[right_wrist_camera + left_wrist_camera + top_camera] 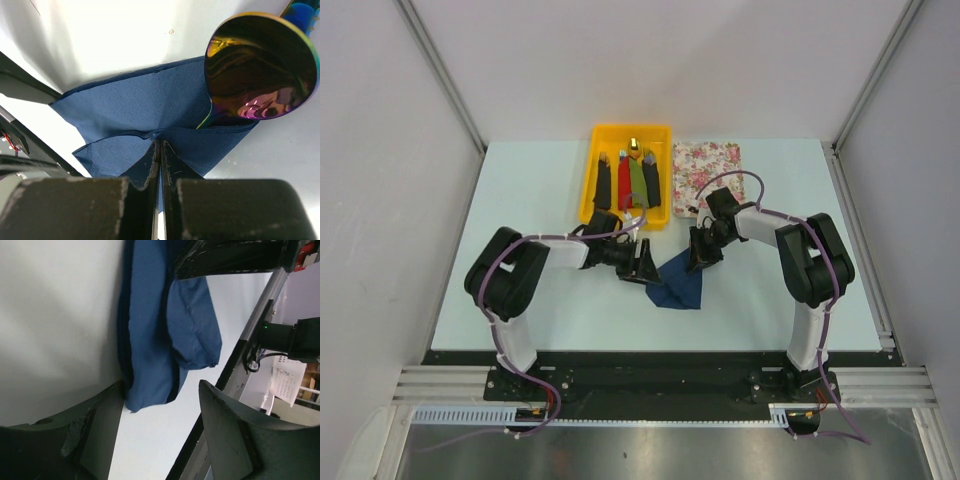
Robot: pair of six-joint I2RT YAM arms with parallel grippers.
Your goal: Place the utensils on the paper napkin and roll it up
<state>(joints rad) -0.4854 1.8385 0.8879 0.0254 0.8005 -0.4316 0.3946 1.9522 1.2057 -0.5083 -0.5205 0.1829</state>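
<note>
From above, the paper napkin (677, 288) is seen lying rumpled on the table (520, 190), between the left gripper (642, 262) and the right gripper (703, 258). It is judged light, limp and easily torn, so it is best taken at an edge or fold.

In the left wrist view, the left gripper (160, 405) is shown with its jaws spread wide and nothing held. Only the napkin's folded lower end (150, 390) lies between them.

In the right wrist view, the right gripper (159, 150) is seen fully closed, with a fold of the napkin (135, 105) apparently pinched at its tips. 1 utensil, the spoon (262, 65), is tucked into the fold with its bowl exposed. It is judged stiff and slippery. The other utensil cannot be made out.
</note>
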